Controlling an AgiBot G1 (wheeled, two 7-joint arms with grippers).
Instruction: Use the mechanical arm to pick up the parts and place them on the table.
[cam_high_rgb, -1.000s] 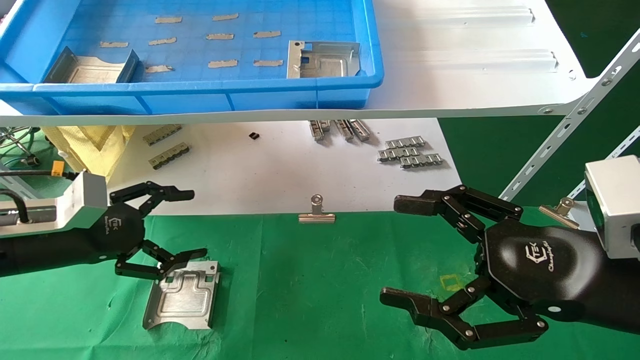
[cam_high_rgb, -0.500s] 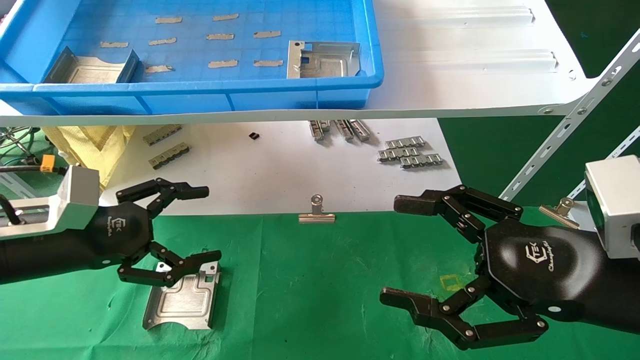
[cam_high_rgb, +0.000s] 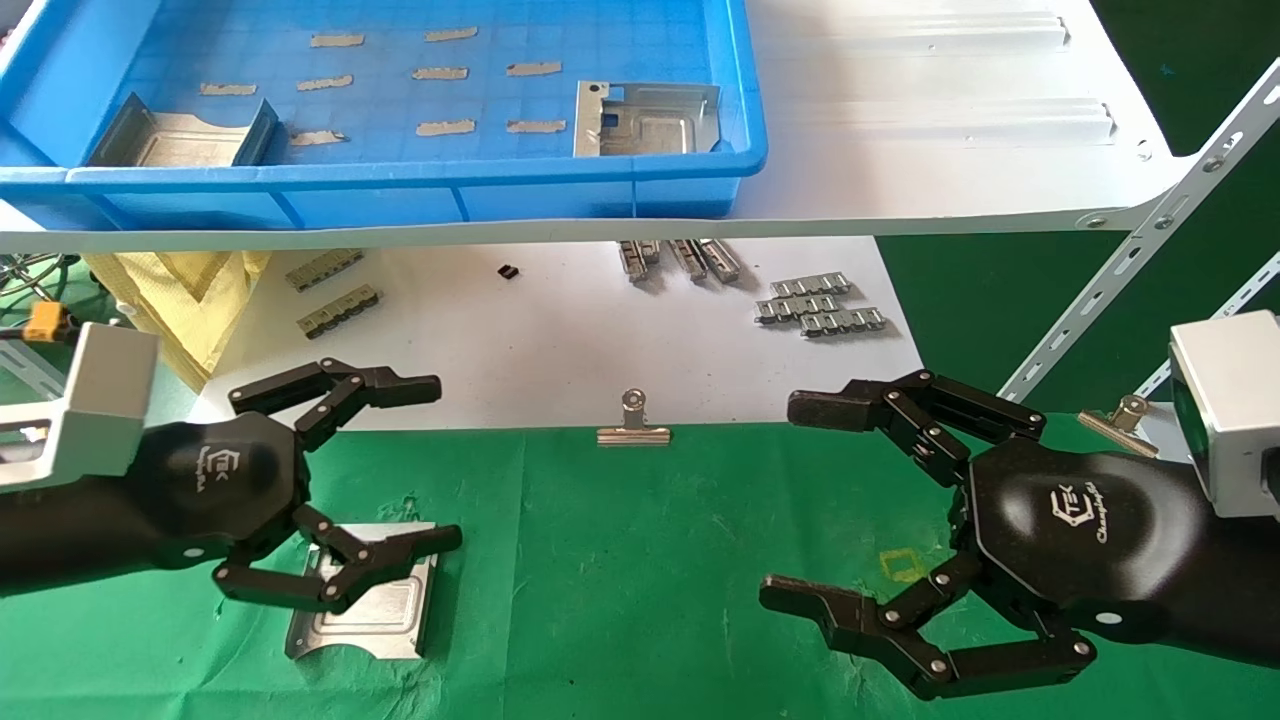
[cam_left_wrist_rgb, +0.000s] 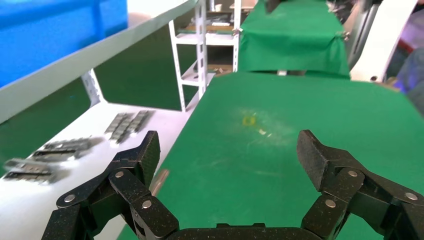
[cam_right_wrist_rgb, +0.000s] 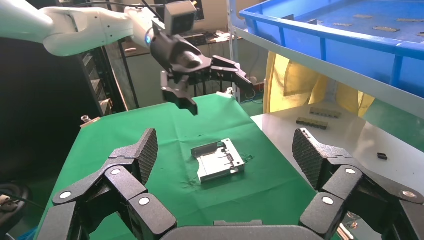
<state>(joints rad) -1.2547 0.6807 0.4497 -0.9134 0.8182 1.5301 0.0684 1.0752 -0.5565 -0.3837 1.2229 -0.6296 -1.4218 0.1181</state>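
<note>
One silvery stamped part (cam_high_rgb: 380, 610) lies flat on the green cloth table (cam_high_rgb: 640, 560) at the left; it also shows in the right wrist view (cam_right_wrist_rgb: 218, 160). My left gripper (cam_high_rgb: 440, 460) hangs open and empty above that part, clear of it; it also shows in the right wrist view (cam_right_wrist_rgb: 210, 87). Its own wrist view (cam_left_wrist_rgb: 227, 160) shows only green cloth between the fingers. My right gripper (cam_high_rgb: 790, 500) is open and empty over the cloth at the right. Two more parts (cam_high_rgb: 645, 120) (cam_high_rgb: 180, 135) lie in the blue tray (cam_high_rgb: 400, 185) on the white shelf.
The white shelf (cam_high_rgb: 950, 150) overhangs the back of the work area, with slotted uprights (cam_high_rgb: 1150, 230) at the right. Ribbed grey strips (cam_high_rgb: 820, 305) (cam_high_rgb: 335, 295) lie on the white paper below it. A silver binder clip (cam_high_rgb: 633, 425) holds the cloth's back edge, another (cam_high_rgb: 1115, 420) at the right.
My left gripper, open throughout, has risen off the part and moved mainly to the right. The part stays on the cloth. The right arm has not moved.
</note>
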